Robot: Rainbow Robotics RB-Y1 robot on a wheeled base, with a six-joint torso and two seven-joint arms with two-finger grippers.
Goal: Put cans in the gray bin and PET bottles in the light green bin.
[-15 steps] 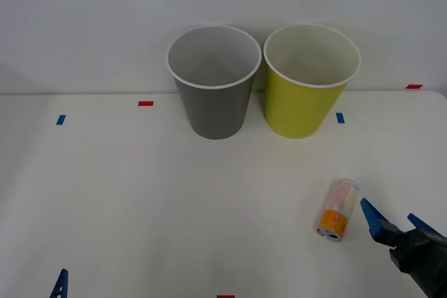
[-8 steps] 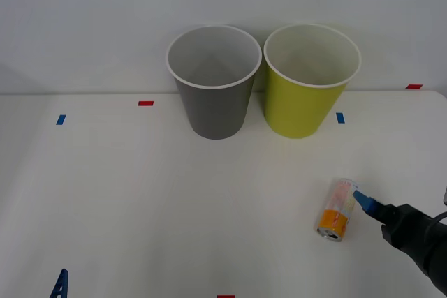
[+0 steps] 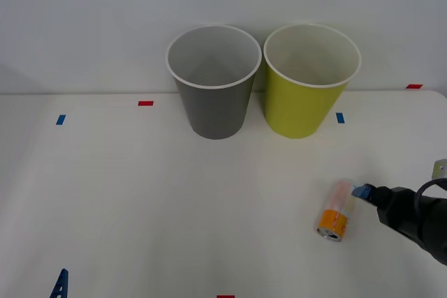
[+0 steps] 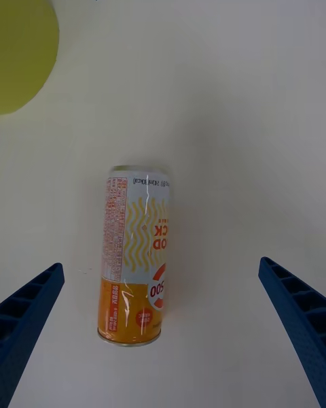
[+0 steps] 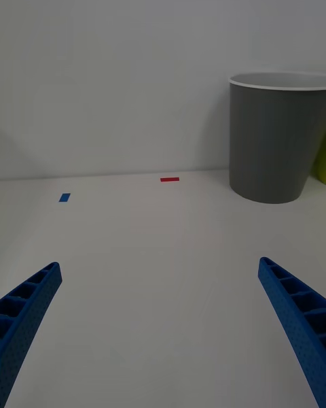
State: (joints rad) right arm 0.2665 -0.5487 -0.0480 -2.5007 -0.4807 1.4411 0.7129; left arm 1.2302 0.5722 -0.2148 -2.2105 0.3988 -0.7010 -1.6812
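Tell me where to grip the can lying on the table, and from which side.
Grip the can across its round mid-body, coming down from above. It lies on its side, so only the curved wall offers two opposite faces. The right gripper already hangs over it, jaws open.

The can (image 3: 336, 211), pale with an orange band, lies on its side at 4 o'clock. The gray bin (image 3: 213, 95) and the light green bin (image 3: 306, 99) stand upright together at 12 o'clock.

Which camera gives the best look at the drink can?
The right wrist view: the can lies on its side, whole, with its label readable. In the front view the can is farther off, the right hand beside it.
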